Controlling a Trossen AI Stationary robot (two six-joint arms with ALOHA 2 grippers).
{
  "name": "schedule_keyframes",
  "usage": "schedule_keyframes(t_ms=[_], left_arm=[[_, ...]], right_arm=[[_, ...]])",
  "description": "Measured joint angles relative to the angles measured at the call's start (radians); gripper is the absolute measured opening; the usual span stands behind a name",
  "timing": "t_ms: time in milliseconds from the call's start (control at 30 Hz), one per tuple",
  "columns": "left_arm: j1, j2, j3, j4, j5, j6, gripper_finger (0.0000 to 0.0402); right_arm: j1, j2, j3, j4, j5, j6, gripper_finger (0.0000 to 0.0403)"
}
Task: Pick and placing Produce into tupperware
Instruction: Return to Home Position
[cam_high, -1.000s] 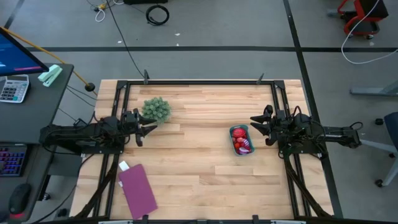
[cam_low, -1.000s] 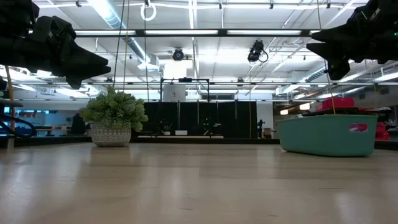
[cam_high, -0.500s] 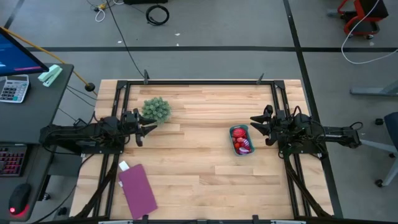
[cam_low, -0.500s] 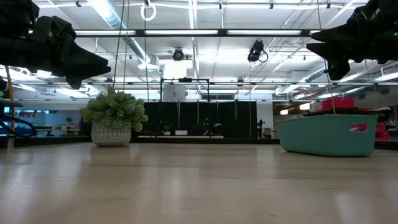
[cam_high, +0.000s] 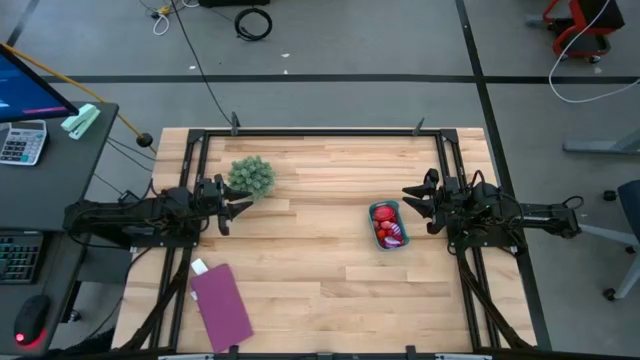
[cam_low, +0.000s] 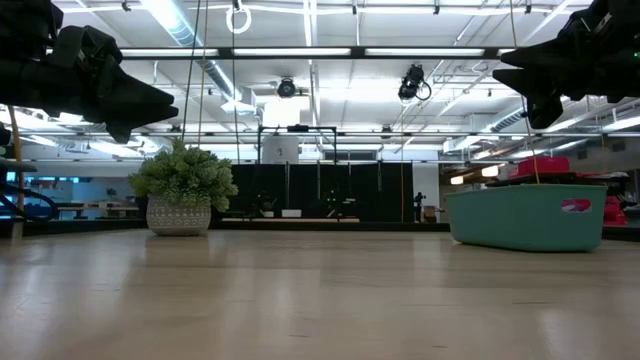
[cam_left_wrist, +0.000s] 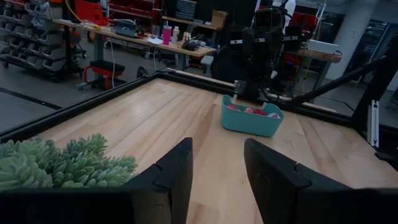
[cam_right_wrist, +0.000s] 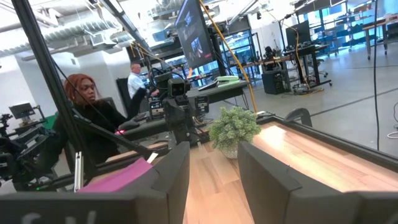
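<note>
The wooden table (cam_high: 320, 280) is the biggest thing here. Two dark arms reach in over it, one from each side, and both are lifted up off the wood.

The left gripper (cam_high: 238, 212) hangs over its own side of the table. Its two fingers (cam_left_wrist: 176, 171) are partly open, with a clear gap between them, and they hold nothing. The right gripper (cam_high: 412, 205) hangs over the other side and points back at the left one. Its fingers (cam_right_wrist: 175, 163) are partly open too, and empty.

A flat purple rectangle (cam_high: 221, 303) lies on the wood, well apart from the left gripper, off to one side of that arm and far from the right gripper.

A bushy green plant (cam_high: 251, 176) in a little pot stands near the left gripper, just off to the side of its fingertips. It is straight ahead of the right gripper, but far away across the table.

The teal tupperware (cam_high: 372, 224) sits flat on the wood just in front of the right gripper and lower down — not touching it. It is far ahead of the left gripper.

The produce (cam_high: 388, 228) is inside the tupperware — small red and pink pieces, with a purple bit among them.
</note>
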Motion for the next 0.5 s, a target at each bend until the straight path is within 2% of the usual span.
schedule_keyframes(t_ms=[500], left_arm=[[0.000,0.000,0.000,0.000,0.000,0.000,0.0142]], right_arm=[[0.000,0.000,0.000,0.000,0.000,0.000,0.0144]])
